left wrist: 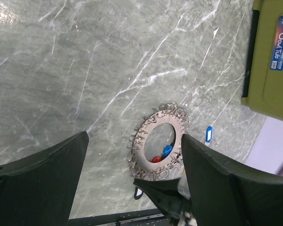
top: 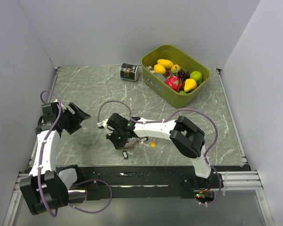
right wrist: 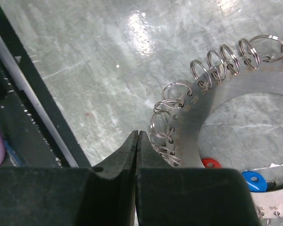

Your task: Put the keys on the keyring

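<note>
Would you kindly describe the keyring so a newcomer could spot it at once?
On the grey marbled table, look toward the near edge, where the right gripper reaches. The keyring lies flat there, a silvery disc with a hollow centre. Unlike the small tagged keys near it, its rim bristles with little wire loops.

keyring (right wrist: 212, 92): silvery-grey | keys (right wrist: 253, 181): red, blue tags | table (left wrist: 85, 70): grey marble, white veins | bin (top: 162, 89): olive

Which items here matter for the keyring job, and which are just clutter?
Job: keyring; keys, red and blue tags showing through its centre; another blue-tagged key beside it.
Clutter: black can; green tub; fruit in it.
</note>
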